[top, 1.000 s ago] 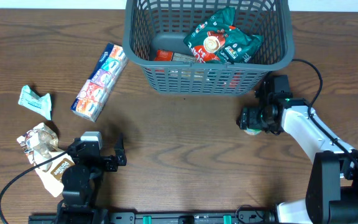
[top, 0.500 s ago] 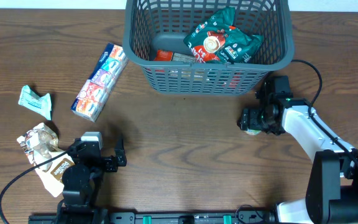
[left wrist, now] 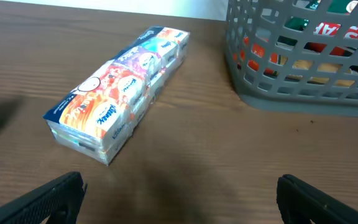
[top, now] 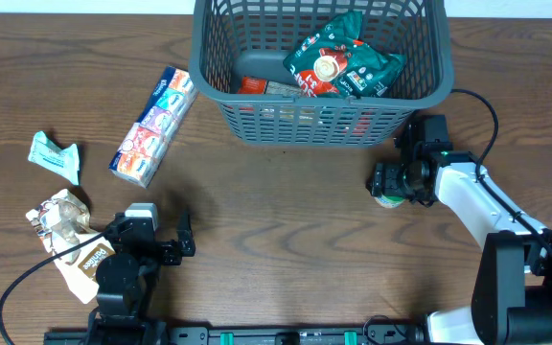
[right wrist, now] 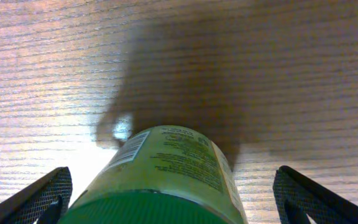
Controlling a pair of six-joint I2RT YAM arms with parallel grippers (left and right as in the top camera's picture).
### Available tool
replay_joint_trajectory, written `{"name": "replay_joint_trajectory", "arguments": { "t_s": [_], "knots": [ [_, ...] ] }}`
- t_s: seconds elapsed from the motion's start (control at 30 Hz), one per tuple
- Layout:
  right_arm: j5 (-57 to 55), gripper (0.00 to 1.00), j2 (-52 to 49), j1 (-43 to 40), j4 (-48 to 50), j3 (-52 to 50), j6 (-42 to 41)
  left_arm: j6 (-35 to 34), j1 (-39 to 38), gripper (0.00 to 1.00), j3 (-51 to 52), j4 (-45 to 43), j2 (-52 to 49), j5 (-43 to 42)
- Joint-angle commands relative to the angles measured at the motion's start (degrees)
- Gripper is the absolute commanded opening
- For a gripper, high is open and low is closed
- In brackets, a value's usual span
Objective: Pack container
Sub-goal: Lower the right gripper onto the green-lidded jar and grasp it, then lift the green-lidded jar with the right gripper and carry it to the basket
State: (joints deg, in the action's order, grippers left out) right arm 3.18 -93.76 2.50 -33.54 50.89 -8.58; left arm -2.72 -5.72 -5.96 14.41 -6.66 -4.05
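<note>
We record the right tool (right wrist: pixel 179 200) with its fingers (right wrist: pixel 42 199) spread wide, one at each lower corner of the wrist view. Between them stands a pale green labelled bottle (right wrist: pixel 166 165) with a darker green cap, the cap end nearest the camera. Neither finger touches it in that view. The bottle rests on the brown wood-grain counter (top: pixel 286 220). The container (top: pixel 295 120), a dark grey lattice basket, sits on the counter just beyond this tool and to its left, with its near right corner close by. Inside it we note a teal snack bag (top: pixel 343 57) lying against the right part and a red packet (top: pixel 252 86) low on the left. The left tool (left wrist: pixel 179 202) is likewise spread apart and grips nothing, with bare counter between its fingers. Ahead of it and to its left lies a long multi-pack of tissues (left wrist: pixel 120 93), set diagonally and well apart from the fingers. The container is ahead to its right. On the outer left of this tool the overhead view shows a small teal wrapper (top: pixel 54 155), a crumpled pale wrapper (top: pixel 60 213) and a brown packet (top: pixel 89 264), the last lying partly beneath the raised arm.
</note>
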Motion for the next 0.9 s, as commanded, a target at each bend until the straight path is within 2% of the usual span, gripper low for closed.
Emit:
{"name": "replay_joint_trajectory", "arguments": {
  "t_s": [0.0,0.37,0.63,0.7,0.73,0.77,0.87],
  "knots": [
    [0.11,0.86,-1.51,-0.9,-0.24,-0.35,-0.83,0.96,0.24,0.99,-1.53,0.15,0.04,0.68],
    [0.52,0.83,-4.55,-1.14,-1.11,-0.35,-0.83,0.96,0.24,0.99,-1.53,0.13,0.04,0.68],
    [0.52,0.58,-4.55,-1.14,-1.46,-0.35,-0.83,0.96,0.24,0.99,-1.53,0.15,0.04,0.68],
    [0.52,0.47,-4.55,-1.14,-1.62,-0.35,-0.83,0.94,0.24,0.99,-1.53,0.15,0.02,0.68],
    [0.55,0.36,-4.55,-1.14,-1.75,-0.35,-0.83,0.96,0.24,0.99,-1.53,0.13,0.04,0.68],
    [0.52,0.29,-4.55,-1.14,-1.9,-0.35,-0.83,0.96,0.24,0.98,-1.53,0.15,0.04,0.68],
    [0.52,0.18,-4.55,-1.14,-2.23,-0.33,-0.81,0.96,0.24,0.99,-1.53,0.13,0.04,0.68]
  ]
}}
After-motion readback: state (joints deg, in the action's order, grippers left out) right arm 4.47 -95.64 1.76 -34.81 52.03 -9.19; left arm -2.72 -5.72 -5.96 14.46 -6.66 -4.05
